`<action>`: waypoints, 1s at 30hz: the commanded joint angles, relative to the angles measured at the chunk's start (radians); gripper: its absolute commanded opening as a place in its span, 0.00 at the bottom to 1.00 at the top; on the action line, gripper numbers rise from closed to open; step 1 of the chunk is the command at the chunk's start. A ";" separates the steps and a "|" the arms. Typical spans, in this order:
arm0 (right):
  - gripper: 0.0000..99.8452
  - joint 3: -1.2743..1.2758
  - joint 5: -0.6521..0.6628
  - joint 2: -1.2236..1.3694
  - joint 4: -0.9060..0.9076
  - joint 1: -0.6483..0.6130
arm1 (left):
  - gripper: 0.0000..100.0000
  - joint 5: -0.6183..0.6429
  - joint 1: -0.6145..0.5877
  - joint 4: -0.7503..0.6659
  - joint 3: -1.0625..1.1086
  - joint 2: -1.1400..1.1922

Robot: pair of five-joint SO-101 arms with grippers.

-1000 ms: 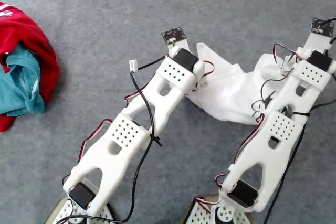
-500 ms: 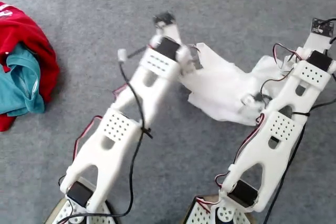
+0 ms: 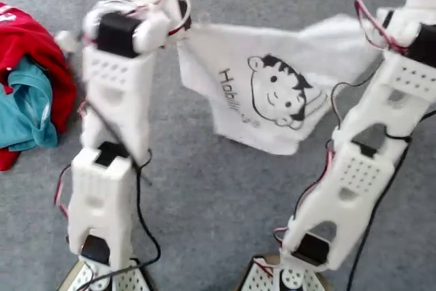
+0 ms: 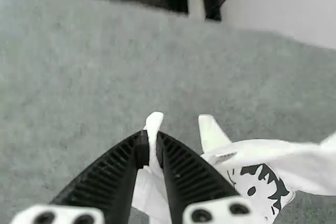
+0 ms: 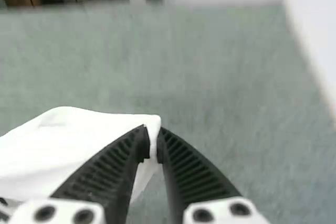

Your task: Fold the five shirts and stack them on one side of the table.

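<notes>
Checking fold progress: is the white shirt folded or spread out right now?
Spread: the white shirt hangs stretched between the left gripper and right gripper, print showing.

Bench (image 3: 225,189): grey, felt-like covering across the whole top. Red shirt (image 3: 30,39): crumpled heap at the left edge. Teal shirt (image 3: 27,110): bunched against the red one, partly overlapping it, same edge.

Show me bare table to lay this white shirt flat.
Best patch: bare table between left arm and right arm, under the hanging white shirt. A narrower strip runs between the left arm and the red shirt. The left edge is crowded with the red shirt and teal shirt.
</notes>
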 commanded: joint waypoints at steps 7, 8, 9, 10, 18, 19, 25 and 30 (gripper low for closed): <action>0.02 -0.025 0.014 -0.547 -0.025 -0.077 | 0.03 -0.250 0.001 0.005 0.147 -0.588; 0.02 -0.025 0.012 -0.587 -0.037 -0.077 | 0.03 -0.276 -0.001 0.005 0.163 -0.638; 0.02 -0.024 0.012 -0.622 -0.048 -0.077 | 0.03 -0.305 -0.001 0.005 0.179 -0.692; 0.01 -0.024 0.012 -0.657 -0.061 -0.077 | 0.03 -0.330 -0.002 0.005 0.193 -0.747; 0.01 -0.018 0.012 -0.800 -0.078 -0.075 | 0.03 -0.411 -0.176 0.003 0.467 -1.068; 0.01 -0.002 0.014 -0.800 -0.060 -0.075 | 0.03 -0.411 -0.191 0.003 0.538 -1.091; 0.01 0.323 0.020 -0.803 0.006 -0.097 | 0.03 -0.410 -0.203 -0.043 1.075 -1.126; 0.01 0.679 0.138 -0.800 -0.011 -0.212 | 0.03 -0.408 -0.245 -0.376 1.544 -1.134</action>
